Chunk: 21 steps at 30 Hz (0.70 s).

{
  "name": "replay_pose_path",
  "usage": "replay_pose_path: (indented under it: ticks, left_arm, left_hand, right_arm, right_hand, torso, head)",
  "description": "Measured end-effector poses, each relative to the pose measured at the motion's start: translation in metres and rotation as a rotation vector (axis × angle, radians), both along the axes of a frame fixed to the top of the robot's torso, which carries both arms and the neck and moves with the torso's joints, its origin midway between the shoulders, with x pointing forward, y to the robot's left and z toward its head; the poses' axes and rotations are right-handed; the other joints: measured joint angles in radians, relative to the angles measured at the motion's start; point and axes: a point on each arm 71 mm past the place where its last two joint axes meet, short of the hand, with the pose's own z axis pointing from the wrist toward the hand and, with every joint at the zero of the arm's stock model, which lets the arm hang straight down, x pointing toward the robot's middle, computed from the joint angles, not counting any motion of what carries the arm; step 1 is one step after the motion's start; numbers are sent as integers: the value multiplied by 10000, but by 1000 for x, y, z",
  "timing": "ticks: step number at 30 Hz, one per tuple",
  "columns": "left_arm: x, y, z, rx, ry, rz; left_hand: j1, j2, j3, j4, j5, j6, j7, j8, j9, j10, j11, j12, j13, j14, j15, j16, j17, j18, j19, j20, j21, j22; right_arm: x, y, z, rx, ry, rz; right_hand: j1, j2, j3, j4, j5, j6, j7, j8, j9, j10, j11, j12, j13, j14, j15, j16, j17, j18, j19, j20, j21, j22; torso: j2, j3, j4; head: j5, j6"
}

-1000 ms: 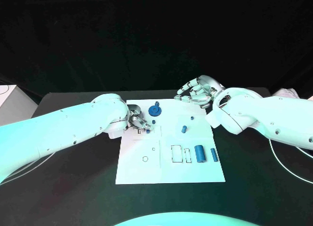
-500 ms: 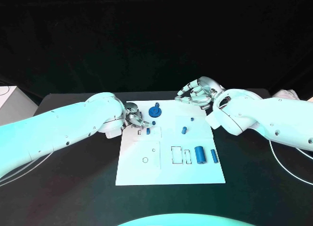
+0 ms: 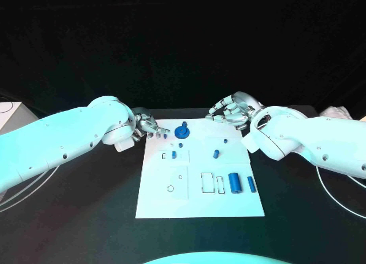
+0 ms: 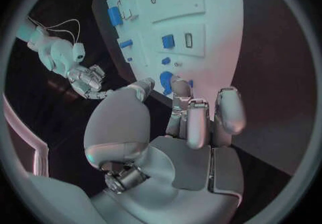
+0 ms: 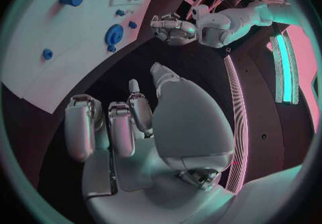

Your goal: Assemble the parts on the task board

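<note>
The white task board lies mid-table. A round blue part stands near its far edge, small blue parts sit in the middle, and two blue cylinders lie near the right side. My left hand hovers just off the board's far left corner, fingers apart and holding nothing. My right hand hangs beyond the far right corner, fingers loosely bent and holding nothing. In the left wrist view my left hand is bare, with the round part just past its fingertips.
The black table surrounds the board. A white box stands at the far left edge, and a pale object lies at the far right. Thin cables run along the table beside both arms.
My left hand has drawn back from the small blue parts on the board's left half to the far left corner. The right hand has barely moved.
</note>
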Motion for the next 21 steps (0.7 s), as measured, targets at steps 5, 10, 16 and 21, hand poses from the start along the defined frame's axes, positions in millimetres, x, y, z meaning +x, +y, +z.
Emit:
replay_pose_path:
  ticks: [5,10,16,21]
  left_arm:
    - [14,17,7,75,-116,522]
    - [25,18,8,153,-110,722]
    - [35,13,6,263,-70,823]
    - [42,10,2,419,27,899]
  left_hand:
    - [235,50,0,0,40,-16,15,-16,10,-86,22,-38,-64,14,14,-47,0,-1,-34,35,-11,-53]
    - [274,89,1,0,40,-52,52,-57,10,-85,21,-38,-83,13,14,-47,-1,0,-34,35,-29,-68]
    - [446,72,-1,2,40,-217,131,-191,-17,-334,85,-237,-315,-5,78,-98,-2,-1,-155,83,-119,-178]
    - [524,127,-122,13,40,-500,287,-557,-233,-568,254,-406,-579,13,192,-142,-2,-2,-286,142,-197,-306]
  right_arm:
    - [0,0,0,-1,2,0]
    - [0,0,0,0,7,6]
    - [-1,1,0,5,9,26]
    - [-1,1,0,8,9,50]
  right_hand:
    - [0,0,0,0,0,0,0,0,0,0,0,0,0,0,0,0,0,0,0,0,1,0]
    - [0,0,0,0,0,0,0,0,0,0,0,0,0,0,0,0,-1,0,0,0,4,-1]
    - [0,0,0,0,0,0,0,0,-1,0,0,0,3,0,0,0,-2,0,0,0,4,3]
    - [1,0,0,0,0,0,0,0,-1,1,0,0,8,0,0,0,-2,0,0,0,4,7]
  torso:
    - [13,0,-5]
    - [28,-11,-22]
    - [49,-20,-37]
    - [81,-30,-50]
  head:
    - [40,22]
    - [60,29]
    - [79,21]
    - [89,25]
